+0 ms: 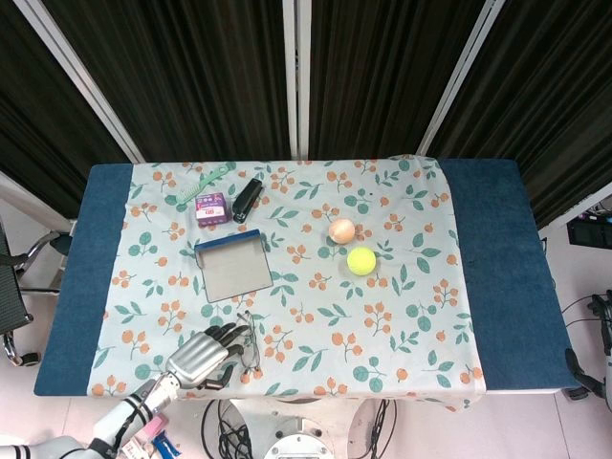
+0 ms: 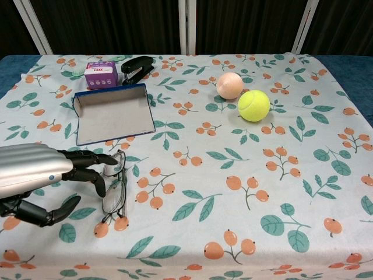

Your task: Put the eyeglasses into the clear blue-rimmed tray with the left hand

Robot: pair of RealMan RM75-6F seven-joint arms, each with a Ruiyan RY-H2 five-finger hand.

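One left hand [image 2: 44,175] w/ fingers spread, touching eyeglasses [image 2: 115,188] on floral cloth, grasp not closed. Glasses lie near front edge, just below clear blue-rimmed tray [image 2: 111,112]. Right hand partly in view.

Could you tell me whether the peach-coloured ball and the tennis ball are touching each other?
They are not touching. In the chest view the peach-coloured ball overlaps the tennis ball with no gap visible; the head view shows a slight gap.

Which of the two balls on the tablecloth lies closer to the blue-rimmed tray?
The peach-coloured ball. It sits left of the yellow-green tennis ball, so it lies nearer the tray.
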